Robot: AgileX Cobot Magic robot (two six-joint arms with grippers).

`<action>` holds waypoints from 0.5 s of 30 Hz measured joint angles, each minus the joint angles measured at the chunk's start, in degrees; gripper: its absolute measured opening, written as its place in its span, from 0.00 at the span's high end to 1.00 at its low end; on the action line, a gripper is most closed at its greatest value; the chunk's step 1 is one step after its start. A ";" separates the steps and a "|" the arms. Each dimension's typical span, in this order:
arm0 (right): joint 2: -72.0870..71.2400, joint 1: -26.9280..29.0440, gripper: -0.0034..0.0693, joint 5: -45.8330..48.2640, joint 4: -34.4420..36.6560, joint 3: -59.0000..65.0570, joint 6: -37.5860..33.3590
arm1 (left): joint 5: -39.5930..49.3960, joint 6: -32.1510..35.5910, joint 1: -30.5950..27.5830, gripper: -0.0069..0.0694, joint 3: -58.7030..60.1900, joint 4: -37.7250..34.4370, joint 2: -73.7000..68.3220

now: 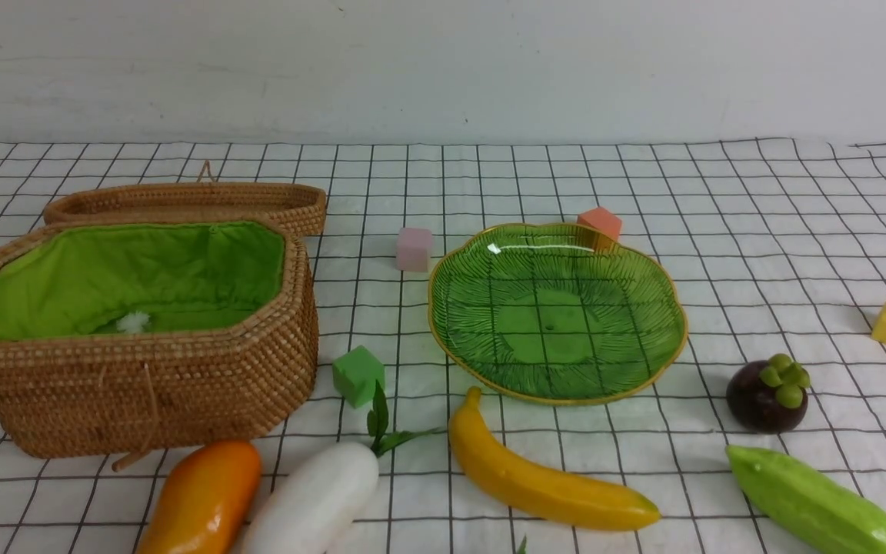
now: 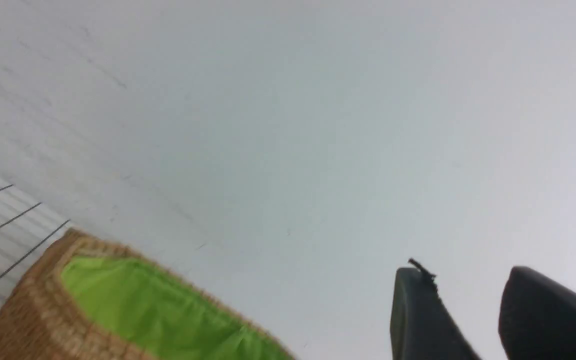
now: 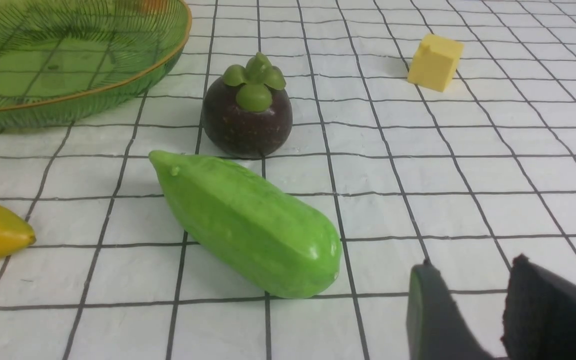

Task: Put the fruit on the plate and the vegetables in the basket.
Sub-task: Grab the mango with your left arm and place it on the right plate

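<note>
Mangosteen point(image 3: 247, 120) — round, dark, knobbly-capped — sits just beside smooth gourd point(image 3: 248, 225); left claw point(image 2: 483, 325) and right claw point(image 3: 488, 320) released.

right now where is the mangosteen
In the front view the mangosteen sits on the robot's right, on the checked cloth, to the right of the plate and just behind the green gourd.
</note>
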State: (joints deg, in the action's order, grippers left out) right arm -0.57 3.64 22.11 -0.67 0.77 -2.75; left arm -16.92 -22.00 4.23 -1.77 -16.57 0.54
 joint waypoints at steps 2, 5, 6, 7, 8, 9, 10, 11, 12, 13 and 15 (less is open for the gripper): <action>0.00 0.00 0.62 0.00 0.00 0.00 0.00 | 1.92 -0.25 0.00 0.60 -3.90 -0.36 0.00; 0.00 0.00 0.62 -0.05 0.00 0.00 0.00 | 7.85 -0.25 0.00 0.60 -17.19 -0.44 -4.32; 0.00 0.00 0.62 -0.05 0.00 0.00 0.00 | 9.82 -0.25 0.00 0.60 -21.45 -0.44 -6.24; 0.00 0.00 0.62 -0.05 0.00 0.00 0.00 | 13.55 -0.25 0.00 0.60 -26.40 -0.44 -9.98; 0.00 0.00 0.62 -0.05 0.00 0.00 0.00 | 17.37 -0.25 0.00 0.60 -30.24 -0.19 -12.82; 0.00 0.00 0.62 -0.05 0.00 0.00 0.00 | 19.95 -0.25 0.00 0.60 -32.37 0.04 -13.97; 0.00 0.00 0.62 -0.05 0.00 0.00 0.00 | 26.61 -0.25 0.00 0.60 -36.70 0.87 -18.57; 0.00 0.00 0.62 -0.05 0.00 0.00 0.00 | 27.62 -0.25 0.00 0.60 -37.24 1.01 -18.57; 0.00 0.00 0.62 -0.05 0.00 0.00 0.00 | 37.80 -0.25 0.00 0.60 -40.95 2.37 -24.13; 0.00 0.00 0.62 -0.05 0.00 0.00 0.00 | 37.80 -0.25 0.00 0.60 -40.95 2.37 -24.13; 0.00 0.00 0.62 -0.05 0.00 0.00 0.00 | 47.77 -0.25 0.00 0.60 -43.07 5.49 -30.61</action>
State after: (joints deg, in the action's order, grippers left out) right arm -0.57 3.64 22.06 -0.67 0.77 -2.75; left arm 30.86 -22.25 4.23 -44.85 -11.08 -30.07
